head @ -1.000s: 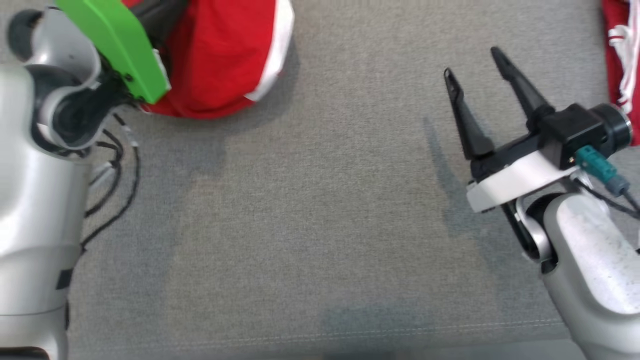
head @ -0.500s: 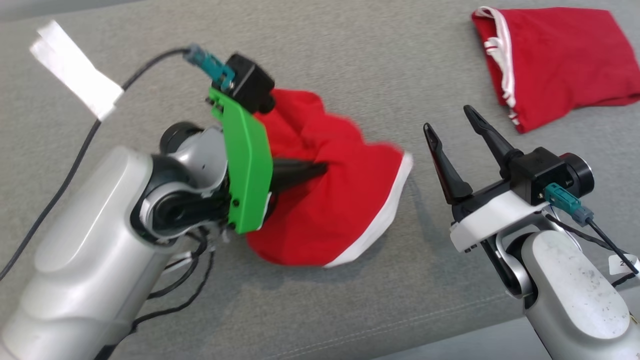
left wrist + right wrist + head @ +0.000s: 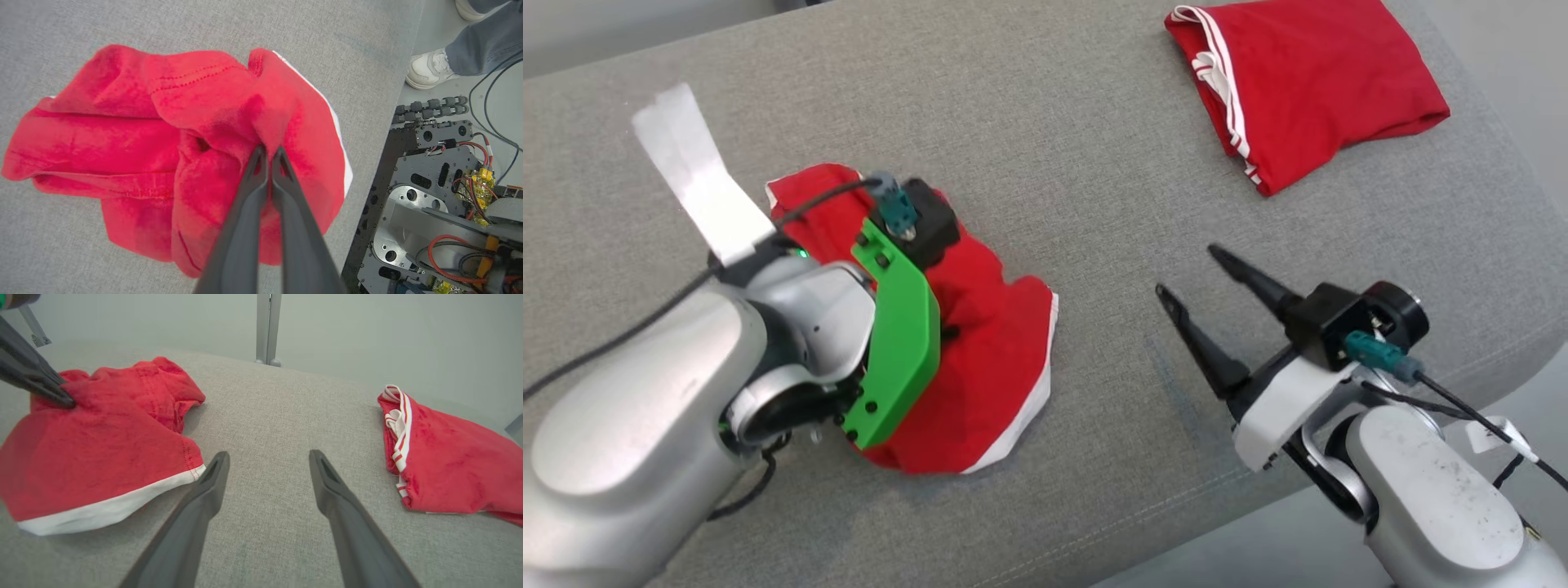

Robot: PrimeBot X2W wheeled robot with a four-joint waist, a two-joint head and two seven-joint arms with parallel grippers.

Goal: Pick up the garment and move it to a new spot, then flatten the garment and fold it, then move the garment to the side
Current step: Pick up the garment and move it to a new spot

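A crumpled red garment with a white hem (image 3: 988, 367) lies on the grey padded surface (image 3: 1094, 163). My left gripper (image 3: 267, 152) is shut on a bunched fold near the garment's (image 3: 163, 122) middle. In the head view the green wrist bracket (image 3: 894, 343) covers most of its fingers. My right gripper (image 3: 1187, 269) hovers open to the right of the garment, apart from it and with nothing between its fingers. In the right wrist view the garment (image 3: 102, 437) sits to the left of the open right gripper (image 3: 269, 455), and the left fingers (image 3: 36, 381) press into its top.
A second red garment with white stripes (image 3: 1307, 82) lies folded at the far right (image 3: 449, 465). A strip of white tape (image 3: 698, 184) sticks to the cable on my left arm. The surface's edge runs close by my base (image 3: 429, 183), where a person's shoe (image 3: 429, 69) stands on the floor.
The head camera has swung, shifting the whole picture. My left gripper has kept its hold, and the garment has sunk lower and flatter onto the surface. The right gripper has stayed open.
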